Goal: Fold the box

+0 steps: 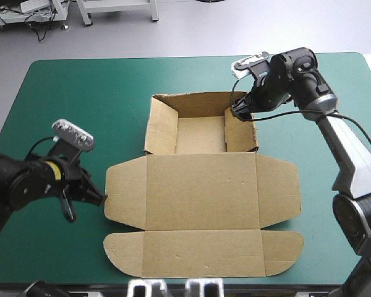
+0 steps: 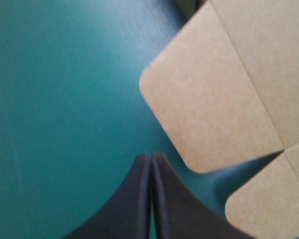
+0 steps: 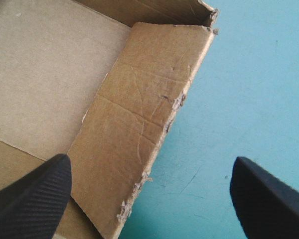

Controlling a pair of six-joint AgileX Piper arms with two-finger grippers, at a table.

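- Broadly, the table [image 1: 80, 93] with its teal-green cover carries the brown box [image 1: 201, 204] at its centre, a half-built sheet.
- Its lid panel [image 1: 201, 192] and rounded side flaps lie flat. The open tray [image 1: 201, 135] stands at 12 o'clock of that panel, walls raised.
- I judge the board light and stiff. It should bend only at its scored creases and may slide on the cover if pushed from one side.
- The tray's right wall [image 3: 139, 124] leans inward, and its upper edge is frayed. Pinching it across that edge, near mid-length, looks the safest hold.
- The right gripper [image 3: 149, 162], at 2 o'clock of the box, is spread wide and empty. One black finger is above the tray, the other outside over the cover.
- The left gripper [image 2: 150, 158], at 9 o'clock, has its fingers pressed together on nothing. Its tip is just beside the lid's left flap [image 2: 209, 109].
- Whether the right wall's tab is tucked into the floor is not visible, and the wrist hides those fingertips in the high view.
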